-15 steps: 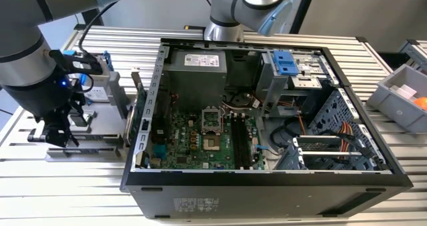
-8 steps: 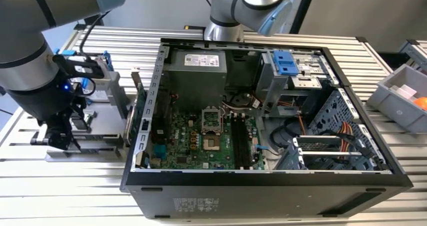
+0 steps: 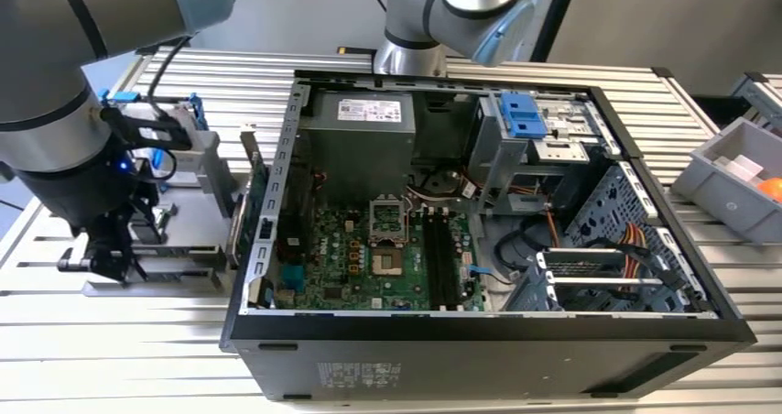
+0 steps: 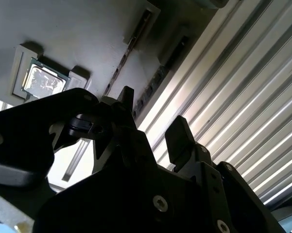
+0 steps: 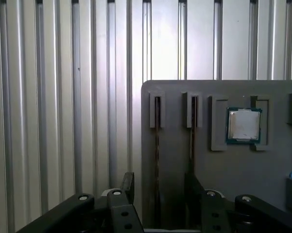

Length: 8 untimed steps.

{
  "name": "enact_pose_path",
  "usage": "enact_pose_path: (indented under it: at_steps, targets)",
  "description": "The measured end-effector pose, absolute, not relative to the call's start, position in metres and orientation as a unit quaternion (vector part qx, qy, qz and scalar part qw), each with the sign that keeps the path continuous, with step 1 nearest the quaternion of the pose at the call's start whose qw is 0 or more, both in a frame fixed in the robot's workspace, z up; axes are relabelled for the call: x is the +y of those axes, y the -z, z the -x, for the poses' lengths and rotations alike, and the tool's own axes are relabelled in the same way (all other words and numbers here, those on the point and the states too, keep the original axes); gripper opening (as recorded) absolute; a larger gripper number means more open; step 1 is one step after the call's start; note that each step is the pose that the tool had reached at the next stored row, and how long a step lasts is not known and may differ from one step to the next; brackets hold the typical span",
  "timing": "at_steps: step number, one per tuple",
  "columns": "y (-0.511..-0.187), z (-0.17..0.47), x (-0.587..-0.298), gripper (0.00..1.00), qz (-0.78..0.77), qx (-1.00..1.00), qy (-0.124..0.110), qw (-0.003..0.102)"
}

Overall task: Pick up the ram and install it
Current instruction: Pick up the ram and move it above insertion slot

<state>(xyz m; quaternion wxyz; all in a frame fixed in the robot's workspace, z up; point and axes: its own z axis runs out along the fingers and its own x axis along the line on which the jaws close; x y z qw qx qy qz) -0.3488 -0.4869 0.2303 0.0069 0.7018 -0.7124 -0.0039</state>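
Observation:
Two ram sticks stand on edge in narrow slots of a grey holder plate [image 5: 233, 184]. In the first wrist view they show as thin dark lines, one ram [image 5: 157, 145] running in between my fingers and the other ram [image 5: 192, 136] passing behind one finger. In the second wrist view the ram [image 4: 122, 65] runs toward the fingertips. My gripper [image 5: 158, 189] [image 4: 153, 121] is open just above the plate, its jaws either side of the first stick and touching nothing. In the exterior view the gripper [image 3: 110, 260] hangs low at the left of the open computer case [image 3: 489, 336], whose black motherboard slots [image 3: 438, 254] lie uncovered.
A square silver processor chip [image 5: 244, 124] [image 4: 42, 81] sits in its recess on the same plate. A hard drive in a blue-tabbed frame [image 3: 183, 144] stands beside the arm. A grey bin [image 3: 733, 180] is at the exterior view's right. The table is ribbed aluminium [image 5: 48, 97].

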Motion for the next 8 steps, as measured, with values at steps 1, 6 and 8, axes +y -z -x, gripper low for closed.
enact_pose_path:
  at_steps: [1,6,8]
  targets:
    - [-0.2290,0.3490,-0.4868,1.00,-0.702,-0.712,0.004,0.007]
    - [-0.2219,0.3516,-0.4868,1.00,-0.704,-0.710,0.004,0.007]
    - [-0.2190,0.3535,-0.4868,1.00,-0.706,-0.708,0.004,0.007]
